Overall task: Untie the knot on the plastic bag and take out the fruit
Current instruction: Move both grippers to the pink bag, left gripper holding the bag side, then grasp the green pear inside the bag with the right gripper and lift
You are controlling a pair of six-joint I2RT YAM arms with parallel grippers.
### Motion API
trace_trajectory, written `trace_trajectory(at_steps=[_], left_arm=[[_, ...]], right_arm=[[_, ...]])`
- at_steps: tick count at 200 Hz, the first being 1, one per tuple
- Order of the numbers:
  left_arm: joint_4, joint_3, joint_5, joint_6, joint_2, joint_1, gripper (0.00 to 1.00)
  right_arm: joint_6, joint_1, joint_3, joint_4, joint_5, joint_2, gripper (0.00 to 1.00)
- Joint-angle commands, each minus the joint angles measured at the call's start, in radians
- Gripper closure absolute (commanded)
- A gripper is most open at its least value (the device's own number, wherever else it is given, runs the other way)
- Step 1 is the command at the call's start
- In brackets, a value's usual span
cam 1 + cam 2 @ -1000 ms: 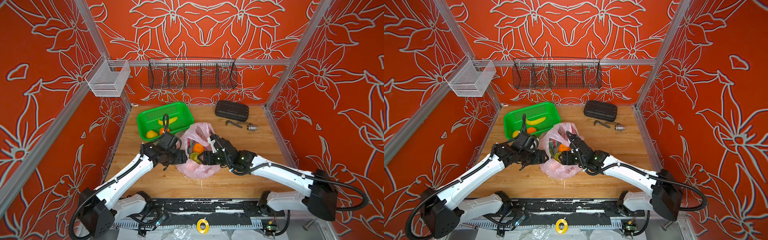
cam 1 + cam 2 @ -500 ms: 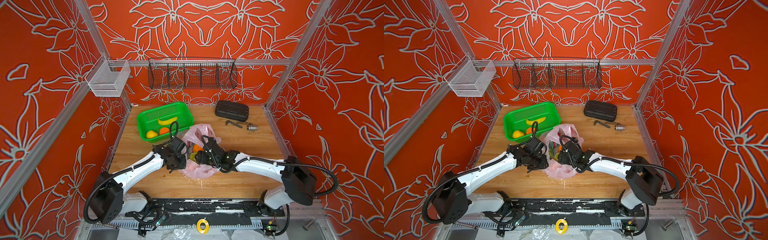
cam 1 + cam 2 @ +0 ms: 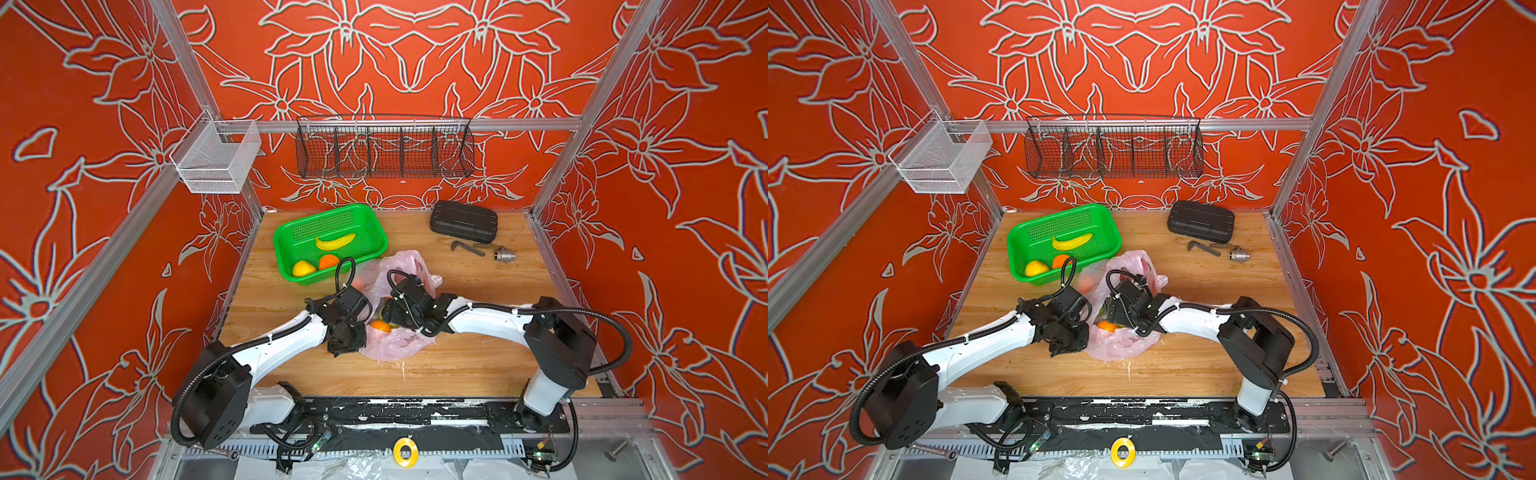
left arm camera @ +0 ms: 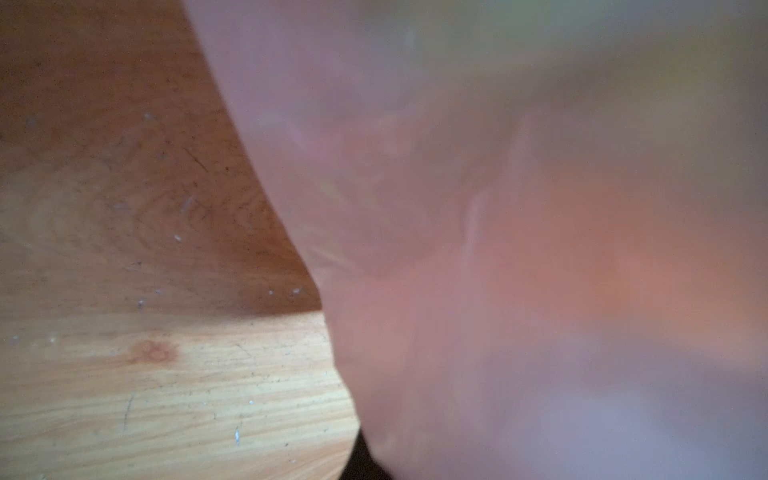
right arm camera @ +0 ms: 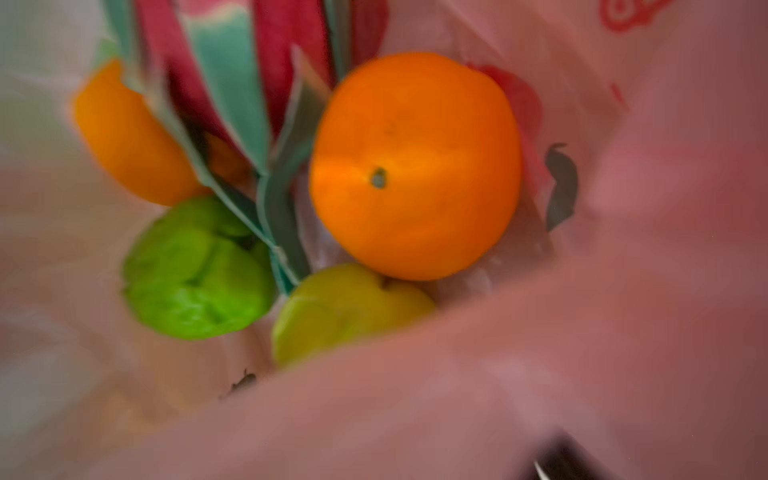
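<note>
- Bag point(image 3: 395, 347) lies mid-tabletop point(image 3: 478, 365), just in front of the basket point(image 3: 328, 224), mouth gaping upward. No knot visible; I judge untying done, fruit removal in hand.
- Fruit point(image 5: 195, 270) sits loose in the bag's bottom, per right wrist view: orange point(image 5: 415, 166) nearest the camera, second orange point(image 5: 124, 137) behind, two green pieces, dragon fruit point(image 5: 257, 62).
- Basket holds a banana point(image 3: 336, 242) and two small fruits point(image 3: 329, 261), so it reads as the drop-off.
- Left pincer point(image 3: 345, 347) points down at the bag's left rim, jaws closed. Fingers hidden; film fills its wrist view at close range, so I judge it pinches the rim. Likely reason: keep the mouth open and stop the thin bag sliding.
- Right pincer point(image 3: 388, 312) reaches into the mouth from the right, over the fruit. Fingers show in no view; cannot tell how wide it stands. Nothing seen in its grip; the near orange looks the easiest take.
</note>
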Motion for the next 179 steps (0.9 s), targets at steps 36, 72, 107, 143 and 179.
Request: trace_trajectory(at_steps=[36, 72, 107, 143, 179], left_arm=[[0.011, -0.022, -0.023, -0.015, -0.026, -0.005, 0.95], [0.012, -0.015, -0.027, -0.013, -0.022, -0.004, 0.95], [0.011, 0.000, -0.025, -0.016, -0.023, -0.005, 0.95], [0.008, 0.017, -0.034, -0.015, -0.022, -0.006, 0.94], [-0.003, 0.045, -0.042, -0.015, -0.004, -0.005, 0.94]], right_arm=[[0.026, 0.008, 0.045, -0.046, 0.006, 0.080, 0.18], [0.041, 0.007, 0.035, -0.031, 0.023, 0.072, 0.32], [0.039, 0.007, -0.003, -0.026, 0.038, 0.016, 0.36], [0.033, 0.007, -0.075, 0.022, 0.012, -0.082, 0.37], [0.009, 0.012, -0.118, 0.021, 0.003, -0.183, 0.37]])
